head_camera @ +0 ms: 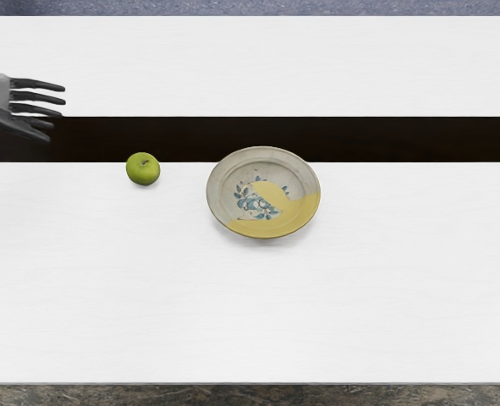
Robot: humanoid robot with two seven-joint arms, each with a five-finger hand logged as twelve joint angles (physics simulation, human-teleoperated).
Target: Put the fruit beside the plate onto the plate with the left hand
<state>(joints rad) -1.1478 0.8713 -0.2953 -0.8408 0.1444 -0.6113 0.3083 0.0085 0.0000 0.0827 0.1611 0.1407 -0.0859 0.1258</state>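
A small green apple (143,168) lies on the white table, just left of a round grey plate (233,169) with a blue floral centre and a yellow patch. The plate holds nothing. My left hand (38,108) comes in at the upper left edge, fingers spread straight and pointing right, holding nothing. It hovers up and to the left of the apple, well apart from it. The right arm does not show.
A dark gap (317,139) runs across the table behind the apple and plate, splitting the white surface (250,296) into a far and a near part. The table's front edge lies along the bottom of the view.
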